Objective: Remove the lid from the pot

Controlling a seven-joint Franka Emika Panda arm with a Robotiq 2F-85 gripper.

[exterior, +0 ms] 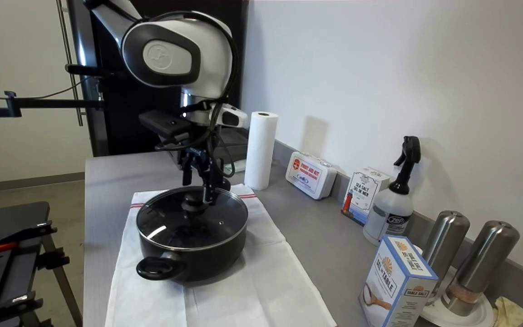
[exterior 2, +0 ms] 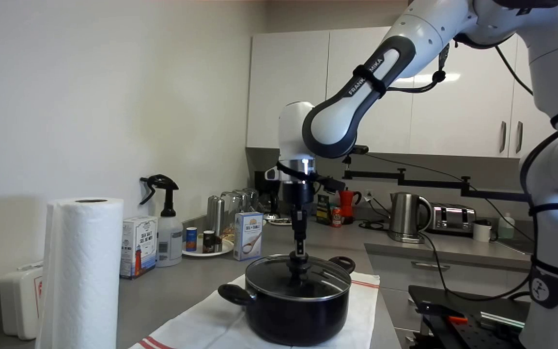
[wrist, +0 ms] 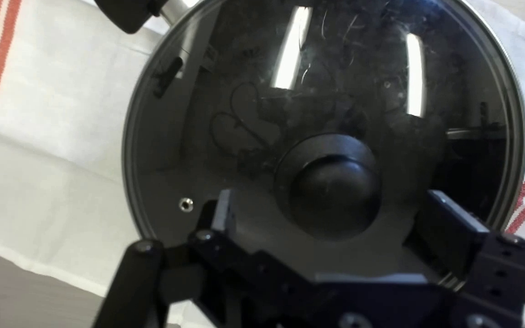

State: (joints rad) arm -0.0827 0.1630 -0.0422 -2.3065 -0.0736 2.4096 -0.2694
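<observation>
Two bright glare strips were noted on the round dark glass lid [wrist: 331,116] in the wrist view, and soft shadows on the flat white wall [exterior: 370,86].

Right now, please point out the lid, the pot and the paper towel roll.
Lid [wrist: 335,196], in the wrist view, on its black knob.
Pot [exterior 2: 298,318], in an exterior view, on its side wall.
Paper towel roll [exterior: 261,152], in an exterior view, on its side.

Arm [exterior 2: 334,123] was wht w/ dk grey panels [exterior 2: 328,149], blk straps [exterior 2: 370,80], "FRANK"/"MIKA" lettering [exterior 2: 356,86] at 1 o'clock & rnd emblem [exterior 2: 540,289] at 4 in an exterior view. Blk cable [exterior: 234,59] curved over rnded joint [exterior: 175,56] at 11 in an exterior view. Gripper [wrist: 335,209] was blk w/ grey pads [wrist: 222,212] & silvery screws [wrist: 204,235] betw. 4 & 8 o'clock in wrist view.
</observation>
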